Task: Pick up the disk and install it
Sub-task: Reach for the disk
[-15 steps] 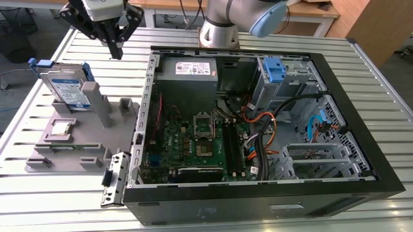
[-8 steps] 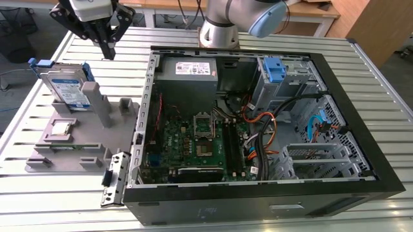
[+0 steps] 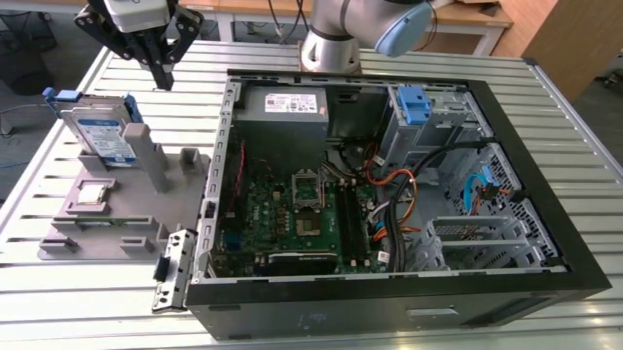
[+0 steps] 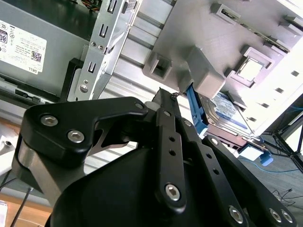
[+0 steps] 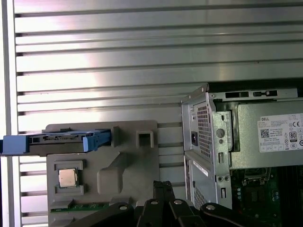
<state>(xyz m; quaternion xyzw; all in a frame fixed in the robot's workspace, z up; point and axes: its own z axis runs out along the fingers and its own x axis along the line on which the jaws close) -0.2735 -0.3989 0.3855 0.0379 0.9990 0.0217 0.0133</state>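
The disk (image 3: 102, 135) is a silver drive with a blue-and-white label and a blue bracket. It stands on edge in a slot of the grey holder (image 3: 122, 219) at the exterior view's left. My gripper (image 3: 163, 82) hangs above the slatted table just behind the holder, between the disk and the open computer case (image 3: 545, 240). Its black fingers are pressed together with nothing in them. In the second wrist view the shut gripper (image 4: 163, 93) points toward the holder beside the disk (image 4: 222, 106). The first wrist view shows the disk (image 5: 57, 142) edge on, apart from the gripper (image 5: 163, 185).
The open case holds a grey power supply box (image 3: 282, 109), a motherboard (image 3: 292, 211), cables and a drive bay with a blue latch (image 3: 413, 106). A small chip (image 3: 93, 193) lies on the holder. A loose metal bracket (image 3: 171, 266) lies by the case's corner.
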